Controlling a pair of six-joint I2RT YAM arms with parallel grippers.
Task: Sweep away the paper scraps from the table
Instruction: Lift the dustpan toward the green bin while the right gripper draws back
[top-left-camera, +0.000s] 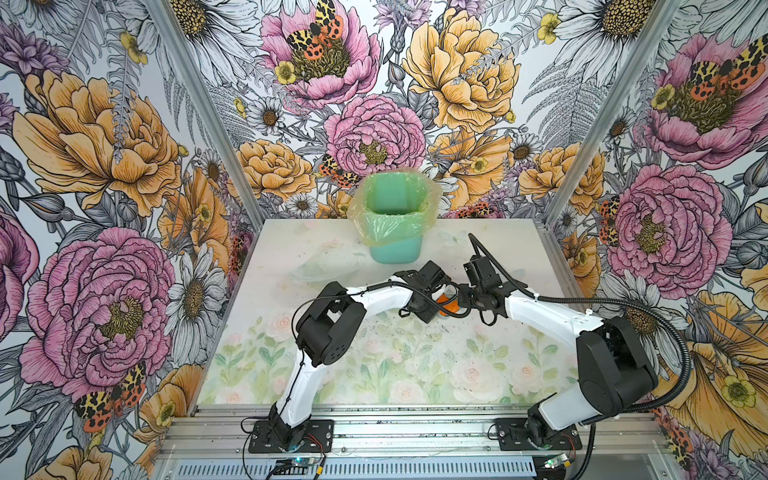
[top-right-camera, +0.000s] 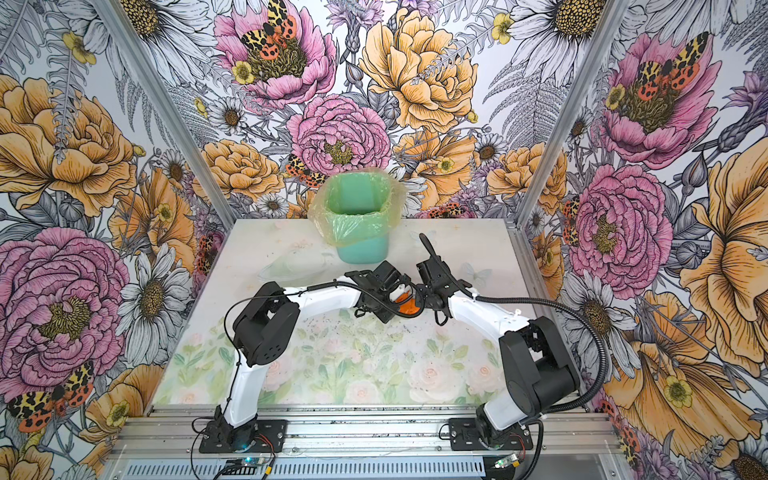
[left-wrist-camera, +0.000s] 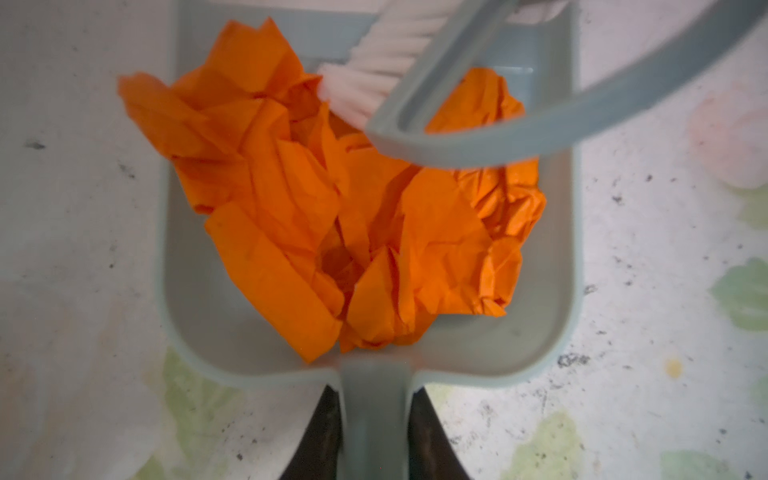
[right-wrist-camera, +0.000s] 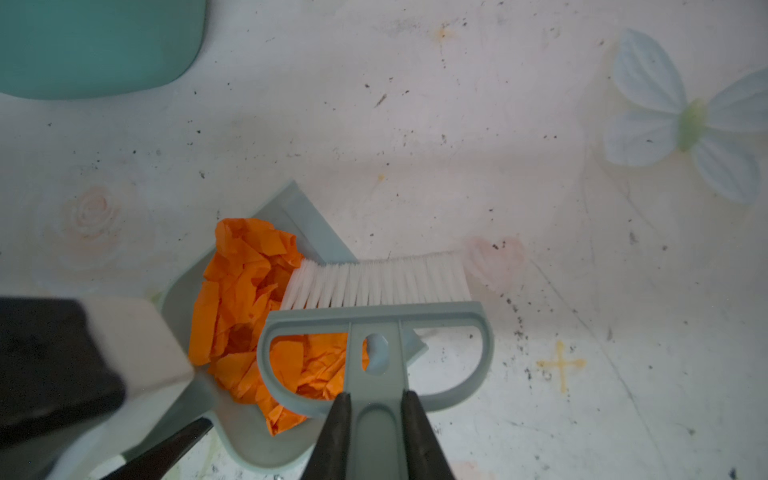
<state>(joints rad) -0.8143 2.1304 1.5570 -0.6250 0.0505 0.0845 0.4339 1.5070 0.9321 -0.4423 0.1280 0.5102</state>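
Note:
Crumpled orange paper scraps (left-wrist-camera: 332, 208) lie heaped inside the grey-blue dustpan (left-wrist-camera: 195, 299), which rests on the table (top-left-camera: 374, 374). My left gripper (left-wrist-camera: 374, 395) is shut on the dustpan's handle. My right gripper (right-wrist-camera: 376, 399) is shut on the handle of the brush (right-wrist-camera: 374, 311). The white bristles (right-wrist-camera: 374, 282) stand at the pan's open mouth and touch the orange paper scraps (right-wrist-camera: 245, 266). In both top views the two wrists meet mid-table, and only a bit of orange paper (top-left-camera: 451, 305) (top-right-camera: 405, 305) shows between them. No red or light blue scraps show.
A teal bin (top-left-camera: 395, 220) (top-right-camera: 361, 220) lined with a yellowish bag stands at the back middle of the table, just beyond the grippers. A pale design printed on the table lies to the left of it. Dark specks dot the table surface. Metal rails run along the front.

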